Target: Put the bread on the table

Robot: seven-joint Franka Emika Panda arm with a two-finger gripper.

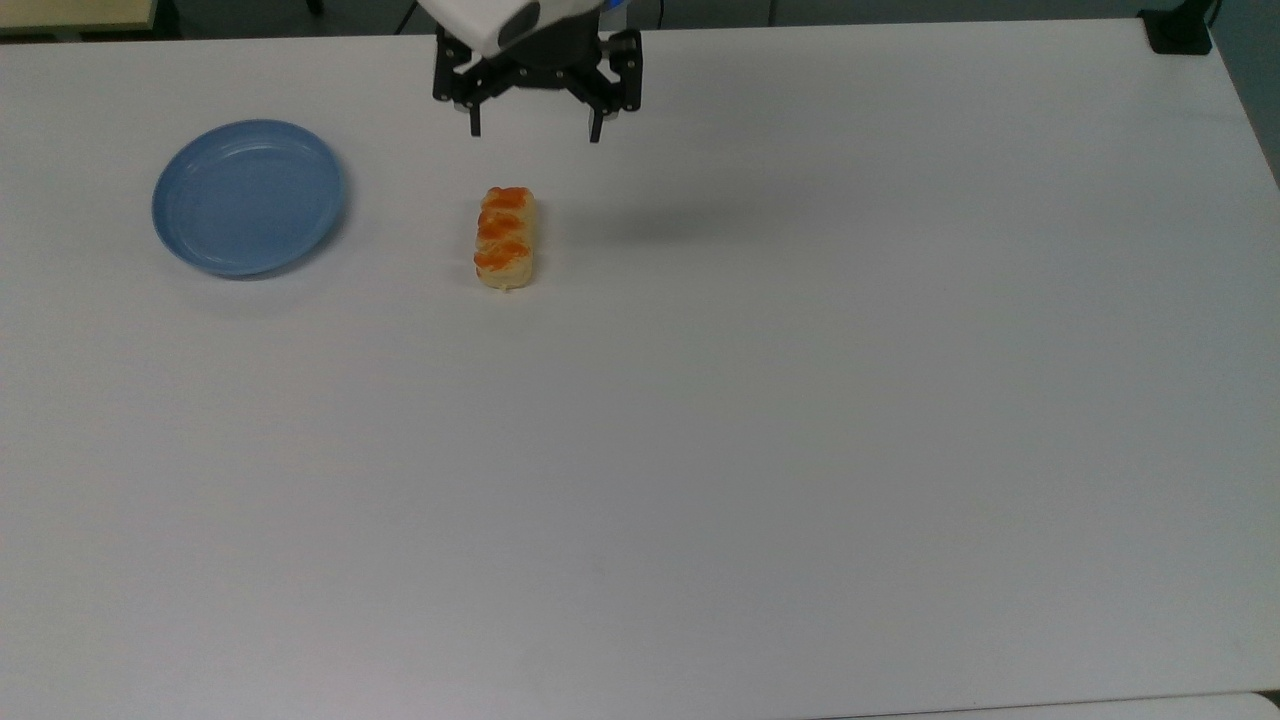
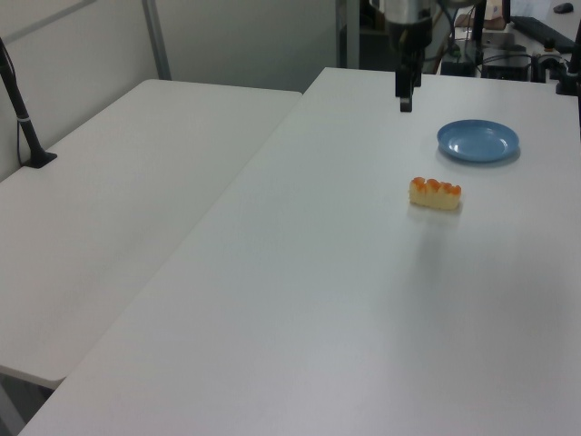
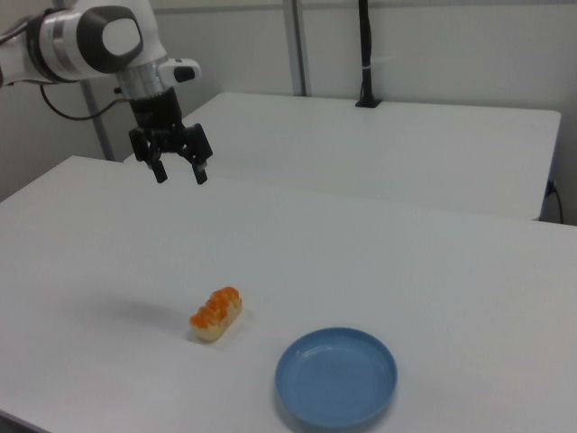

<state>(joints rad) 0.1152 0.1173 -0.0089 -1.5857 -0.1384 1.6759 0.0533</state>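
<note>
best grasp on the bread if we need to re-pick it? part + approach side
Take the bread at its middle, across the short width, coming straight down from above. It lies flat and alone on the table, long axis running up-down in the top view, so both long flanks are free. The blue plate sits apart, on the top view's left. The end effector hangs open above, likely wide enough.

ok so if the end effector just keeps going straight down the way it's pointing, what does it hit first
Probably bare table. The open end effector points down, and the bread appears to lie off to one side of that line, though depth is hard to judge.
</note>
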